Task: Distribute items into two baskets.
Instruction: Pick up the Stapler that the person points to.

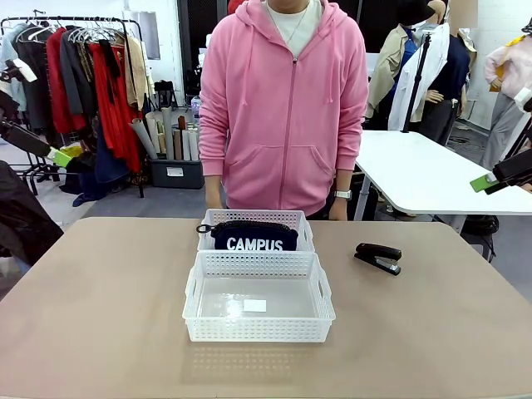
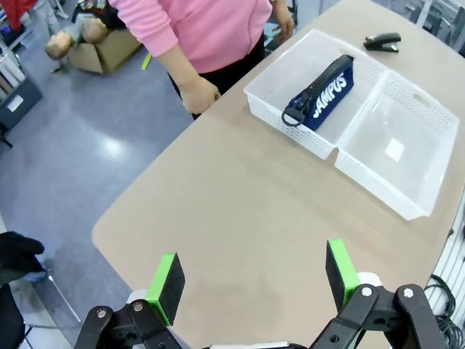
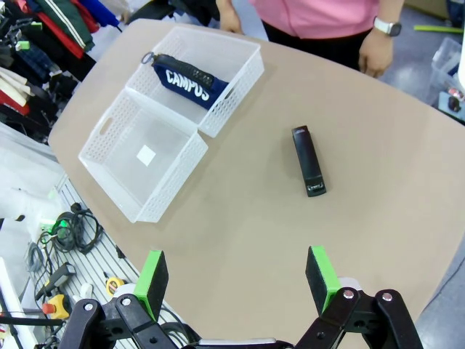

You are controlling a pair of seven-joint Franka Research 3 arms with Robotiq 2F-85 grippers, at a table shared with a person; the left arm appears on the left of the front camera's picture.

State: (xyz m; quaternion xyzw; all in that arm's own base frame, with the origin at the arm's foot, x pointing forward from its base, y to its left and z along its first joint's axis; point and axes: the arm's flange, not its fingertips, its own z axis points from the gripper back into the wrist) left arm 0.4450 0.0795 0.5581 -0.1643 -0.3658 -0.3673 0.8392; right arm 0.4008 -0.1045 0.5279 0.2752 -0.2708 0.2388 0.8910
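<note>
Sitting in the far basket [image 1: 291, 218]: navy CAMPUS pouch [image 1: 253, 237], on edge, zip up. Right against it, the near basket [image 1: 258, 332], small white label [image 1: 254, 306] on its floor. Black stapler [image 1: 378, 257] lies on the worktop [image 1: 100, 316], robot's right of the baskets, apart from them. Jaws wide, gripping nothing: left pincer [image 2: 253, 256] and right pincer [image 3: 236, 265], both above the worktop. Person [image 1: 283, 100] at far edge.

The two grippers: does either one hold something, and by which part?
Nothing is held. The left gripper and the right gripper are both open and empty.
</note>
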